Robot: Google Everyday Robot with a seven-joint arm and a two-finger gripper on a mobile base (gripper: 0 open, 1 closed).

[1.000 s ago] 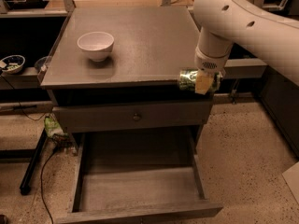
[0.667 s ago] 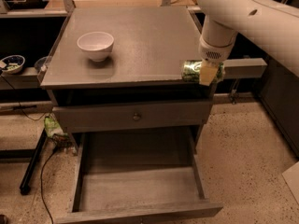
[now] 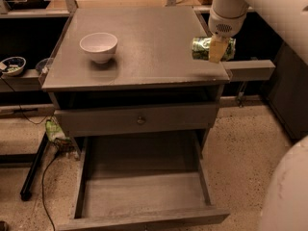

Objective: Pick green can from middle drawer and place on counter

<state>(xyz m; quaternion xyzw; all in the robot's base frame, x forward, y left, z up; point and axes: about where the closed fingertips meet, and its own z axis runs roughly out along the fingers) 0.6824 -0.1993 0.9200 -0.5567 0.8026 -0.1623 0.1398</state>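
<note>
One gripper point(image 3: 217, 51) holds green can point(image 3: 199, 48) at counter point(image 3: 149, 47) edge; middle hidden.

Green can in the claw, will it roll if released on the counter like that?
Likely: the green can lies on its side in the shut claw at the counter edge, so it may roll on that flat top. Its shiny metal looks slippery.

Dim warm overhead light, soft sheen on the counter point(image 3: 144, 37), small shadow under the white bowl point(image 3: 98, 46), middle drawer point(image 3: 144, 198) murky, far corners near black, pale glints on the green can point(image 3: 200, 47) clamped by the gripper point(image 3: 216, 52) over the counter's right edge.
</note>
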